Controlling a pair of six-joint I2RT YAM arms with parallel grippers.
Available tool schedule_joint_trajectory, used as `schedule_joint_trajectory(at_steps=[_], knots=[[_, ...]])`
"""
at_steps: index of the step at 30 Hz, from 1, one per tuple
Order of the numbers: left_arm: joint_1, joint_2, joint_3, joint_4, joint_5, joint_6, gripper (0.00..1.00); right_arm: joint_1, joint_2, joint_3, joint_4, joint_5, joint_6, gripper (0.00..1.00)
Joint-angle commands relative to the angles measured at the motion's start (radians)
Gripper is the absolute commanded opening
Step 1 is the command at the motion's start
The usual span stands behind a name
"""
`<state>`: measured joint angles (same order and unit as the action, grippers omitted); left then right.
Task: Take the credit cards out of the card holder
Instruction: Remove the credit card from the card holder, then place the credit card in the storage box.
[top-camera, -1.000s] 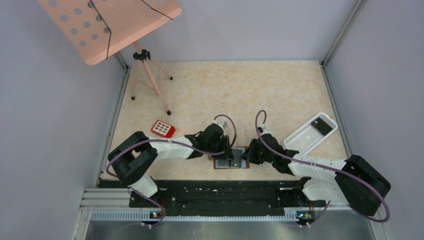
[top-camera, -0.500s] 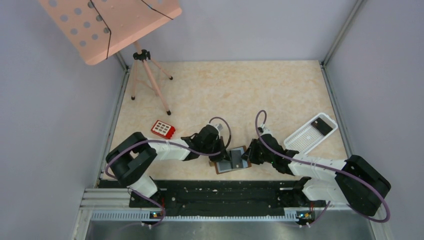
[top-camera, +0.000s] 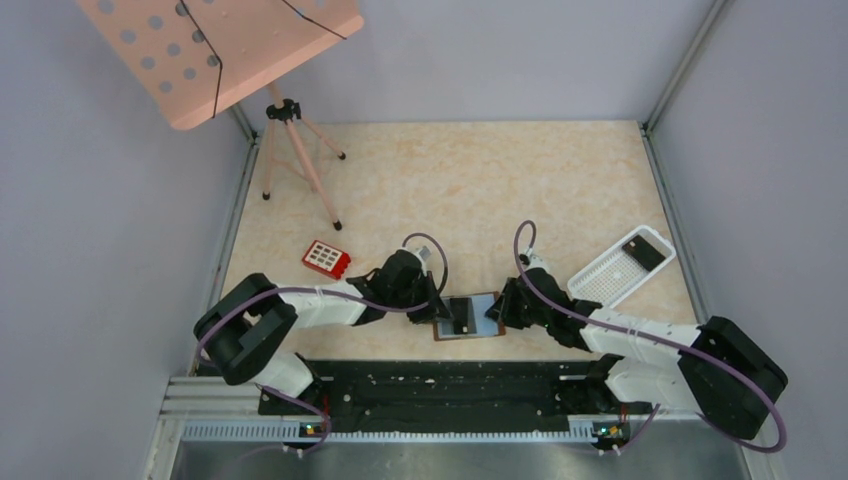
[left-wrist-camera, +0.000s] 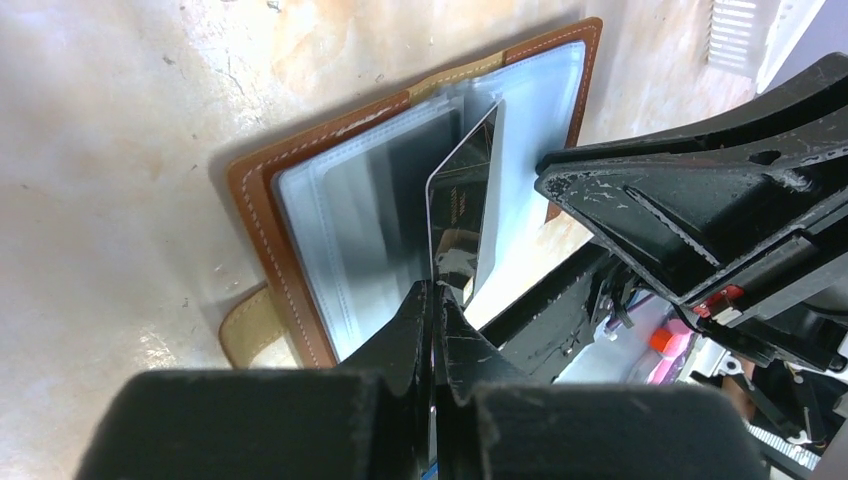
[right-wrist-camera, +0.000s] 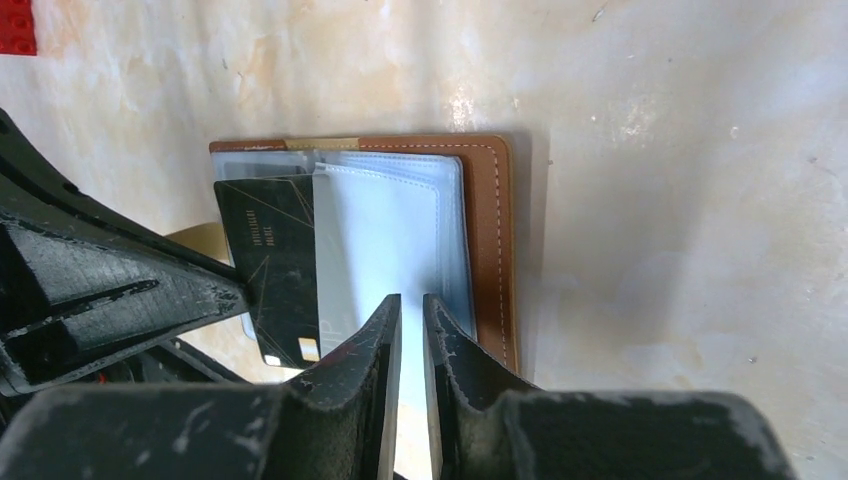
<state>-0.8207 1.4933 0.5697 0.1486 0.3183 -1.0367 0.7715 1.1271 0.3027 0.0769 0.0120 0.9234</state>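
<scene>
The brown card holder (top-camera: 482, 328) lies open on the table near the front edge, its blue-grey sleeves up. My left gripper (top-camera: 441, 309) is shut on the near end of a black credit card (left-wrist-camera: 465, 195), which stands on edge, partly out of a sleeve. In the left wrist view the holder's brown rim (left-wrist-camera: 258, 225) and tan tab (left-wrist-camera: 248, 328) show to the left of the card. My right gripper (right-wrist-camera: 411, 303) rests on a pale sleeve page at the holder's (right-wrist-camera: 490, 230) right half. The same black card (right-wrist-camera: 282, 262) shows at the left in that view.
A red keypad-like block (top-camera: 326, 258) lies left of the arms. A white perforated tray (top-camera: 612, 275) holding a black item (top-camera: 645, 250) sits at the right. A pink perforated stand (top-camera: 215, 50) on a tripod (top-camera: 300, 165) stands at the back left.
My left gripper has shut on the black card and drawn back to the left with it. The holder shifted slightly. The right gripper stayed on the holder.
</scene>
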Motion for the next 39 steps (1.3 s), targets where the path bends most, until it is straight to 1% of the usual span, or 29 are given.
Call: schedule_joint_trajectory(at_steps=[1,5,10,13,14,16,18,20,24,26,29,32,36,39], knots=[[0.005,-0.056,-0.008,-0.007,-0.023,0.051,0.00,-0.016,-0.028,0.046,-0.112,0.036,-0.070,0.15],[0.005,-0.083,-0.015,-0.021,-0.031,0.087,0.00,-0.030,-0.052,0.081,-0.107,0.014,-0.148,0.18],[0.005,-0.125,-0.046,0.032,-0.027,0.115,0.00,-0.073,-0.075,0.126,-0.066,-0.109,-0.264,0.25],[0.005,-0.138,-0.054,0.054,-0.020,0.149,0.00,-0.128,-0.086,0.145,-0.050,-0.167,-0.347,0.29],[0.005,-0.142,-0.056,0.058,-0.019,0.161,0.00,-0.158,-0.088,0.148,-0.030,-0.208,-0.374,0.31],[0.005,-0.150,-0.062,0.072,-0.010,0.190,0.00,-0.228,-0.082,0.146,0.042,-0.342,-0.413,0.37],[0.004,-0.162,-0.068,0.081,-0.004,0.213,0.00,-0.297,-0.042,0.155,0.111,-0.519,-0.437,0.44],[0.005,-0.176,-0.072,0.089,0.004,0.236,0.00,-0.343,0.031,0.194,0.126,-0.626,-0.465,0.47],[0.005,-0.201,-0.079,0.089,0.023,0.277,0.00,-0.364,0.181,0.269,0.126,-0.828,-0.541,0.49],[0.005,-0.210,-0.080,0.088,0.032,0.292,0.00,-0.364,0.263,0.299,0.158,-0.947,-0.556,0.50],[0.004,-0.214,-0.080,0.083,0.041,0.308,0.00,-0.364,0.357,0.334,0.190,-1.012,-0.564,0.51],[0.005,-0.216,-0.082,0.081,0.037,0.316,0.00,-0.362,0.419,0.356,0.217,-1.058,-0.567,0.53],[0.005,-0.210,-0.081,0.077,0.039,0.323,0.00,-0.336,0.481,0.373,0.261,-1.091,-0.586,0.61],[0.005,-0.204,-0.074,0.069,0.039,0.333,0.00,-0.302,0.521,0.383,0.294,-1.093,-0.606,0.63]])
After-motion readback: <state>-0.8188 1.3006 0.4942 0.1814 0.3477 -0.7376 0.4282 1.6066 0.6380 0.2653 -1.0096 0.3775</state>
